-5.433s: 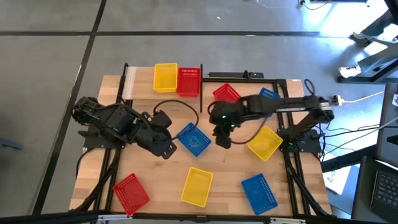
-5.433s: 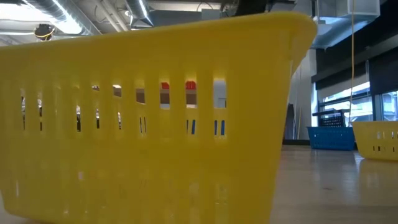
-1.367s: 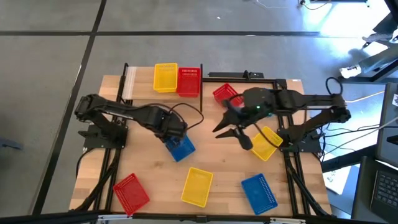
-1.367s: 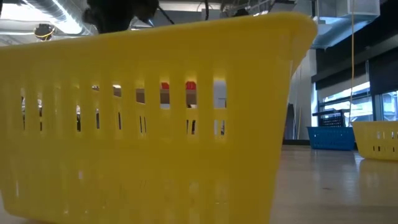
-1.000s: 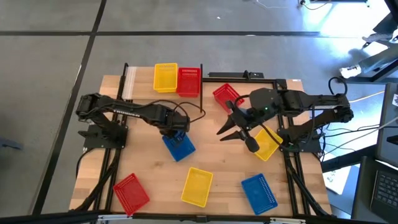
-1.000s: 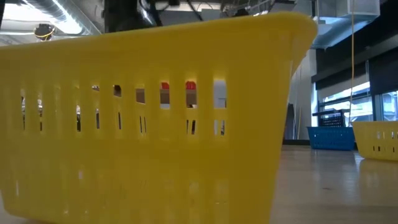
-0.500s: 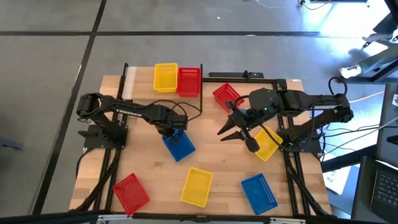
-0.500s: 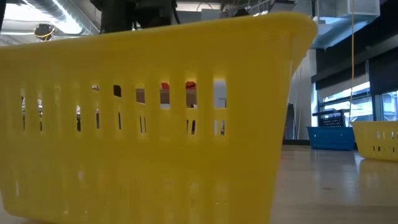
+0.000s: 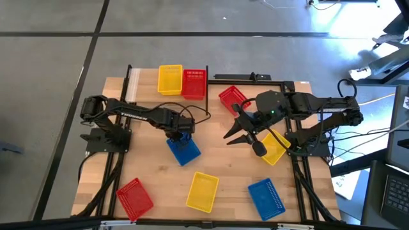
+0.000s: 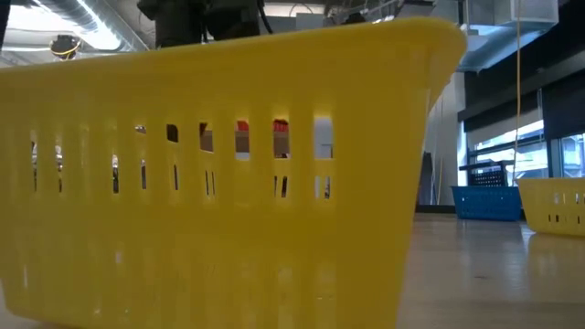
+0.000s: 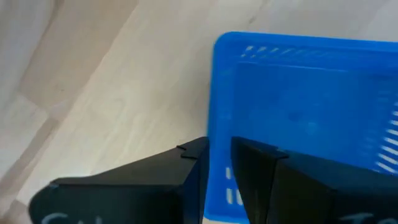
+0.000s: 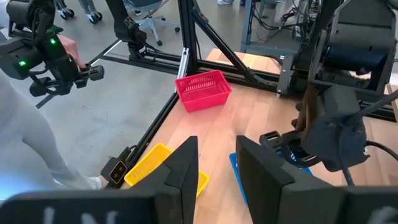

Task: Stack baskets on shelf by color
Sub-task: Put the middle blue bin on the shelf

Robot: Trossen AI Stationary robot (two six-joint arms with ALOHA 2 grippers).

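Observation:
My left gripper (image 9: pixel 181 135) (image 11: pixel 217 171) is at the far short end of a blue basket (image 9: pixel 185 150) (image 11: pixel 311 118) in the middle of the table, slightly open. My right gripper (image 9: pixel 246 138) (image 12: pixel 217 168) hangs open above the table to the right, touching nothing. A yellow basket (image 9: pixel 170 79) and a red basket (image 9: pixel 194 83) sit side by side on the shelf (image 9: pixel 132 86) at the far edge. Another red basket (image 9: pixel 231 97) and a yellow basket (image 9: pixel 276 147) lie near the right arm. My left gripper straddles the blue basket's short end wall (image 11: pixel 219 155) just beside one corner, one finger (image 11: pixel 189 171) outside the basket and the other (image 11: pixel 258 168) inside it. The fingers come from above, pointing down. The basket looks level; whether its base is on the table I cannot tell.
Near the table's front edge lie a red basket (image 9: pixel 134 196), a yellow basket (image 9: pixel 202 191) (image 10: pixel 228 183) that fills the low view, and a blue basket (image 9: pixel 265 197). Black frame rails run along the table's sides. Bare wood shows between the two arms.
My left gripper has edged slightly toward the table's right over the blue basket's far end. The basket has stayed where it was, and my right arm has risen.

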